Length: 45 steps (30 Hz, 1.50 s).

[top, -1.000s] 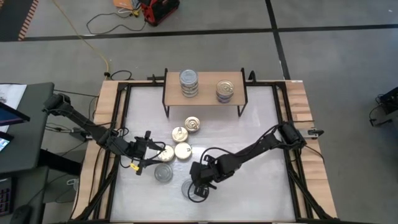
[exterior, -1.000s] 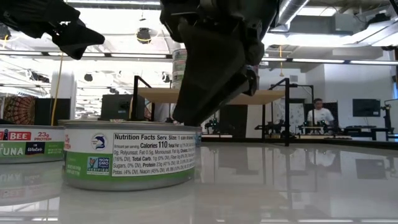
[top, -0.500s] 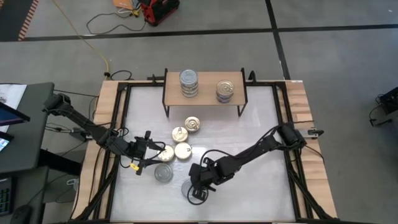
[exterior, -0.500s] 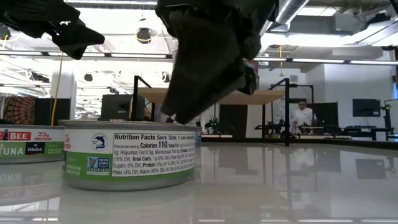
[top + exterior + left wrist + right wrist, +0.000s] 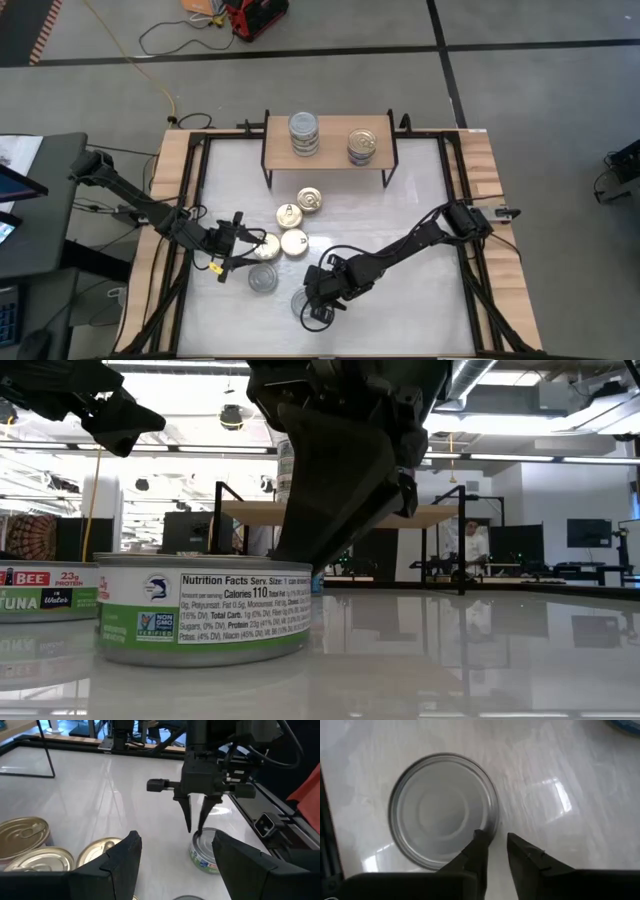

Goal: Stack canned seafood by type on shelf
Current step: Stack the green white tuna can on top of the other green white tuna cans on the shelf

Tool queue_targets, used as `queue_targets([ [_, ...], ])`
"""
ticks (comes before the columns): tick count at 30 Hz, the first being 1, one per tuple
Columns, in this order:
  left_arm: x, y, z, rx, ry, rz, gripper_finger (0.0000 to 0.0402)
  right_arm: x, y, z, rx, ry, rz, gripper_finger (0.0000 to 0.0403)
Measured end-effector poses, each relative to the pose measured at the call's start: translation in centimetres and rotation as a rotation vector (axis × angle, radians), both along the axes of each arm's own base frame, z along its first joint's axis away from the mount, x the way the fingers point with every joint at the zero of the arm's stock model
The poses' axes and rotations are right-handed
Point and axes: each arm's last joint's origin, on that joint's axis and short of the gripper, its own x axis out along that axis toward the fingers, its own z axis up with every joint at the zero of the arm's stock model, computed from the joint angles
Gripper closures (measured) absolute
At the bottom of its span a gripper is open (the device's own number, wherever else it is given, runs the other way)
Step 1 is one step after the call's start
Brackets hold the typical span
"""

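Note:
A silver-lidded tin (image 5: 304,303) stands on its base on the white table near the near edge, its green and white label (image 5: 205,610) facing the low view. My right gripper (image 5: 314,306) is over it, pointing down, narrowly open, at the tin's right rim (image 5: 495,839). My left gripper (image 5: 243,248) hangs partly open (image 5: 176,836) above the table beside a cluster of gold-lidded tins (image 5: 290,228), touching nothing. Another silver tin (image 5: 262,278) stands near it. The wooden shelf (image 5: 330,158) at the far side carries two stacks of tins (image 5: 304,133), (image 5: 362,145). My right gripper comes at the silver tin from above, pointing down. One fingertip (image 5: 479,840) is on the lid just inside the right rim (image 5: 490,822); the other fingertip (image 5: 516,842) stands outside the wall. The tin sits upright with its base on the table (image 5: 205,658).
The table's wooden frame rails (image 5: 170,200) run along both sides, with black cables beside them. The shelf's black legs (image 5: 267,178) stand on the far part of the table. Bare white tabletop (image 5: 420,290) lies right of my right gripper.
My right gripper has shifted slightly toward the near-left over the silver tin and turned a little. The tin has slid a short way toward the table's left, staying upright.

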Motion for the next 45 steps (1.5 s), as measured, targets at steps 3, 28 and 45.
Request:
queue_targets([
  [3,0.0,0.0,0.0,-0.015,0.004,-0.005,0.0168,0.0,-0.2,-0.2,0.001,0.008,0.001,0.033],
  [28,0.0,0.0,-0.1,-0.017,0.012,-0.011,0.0168,-1.6,-6.7,1.5,-0.165,0.098,-0.13,0.0367],
  [45,0.0,0.2,0.0,-0.027,-0.006,0.083,0.0168,-2.9,-0.3,8.4,-0.183,-0.138,0.36,0.0143],
])
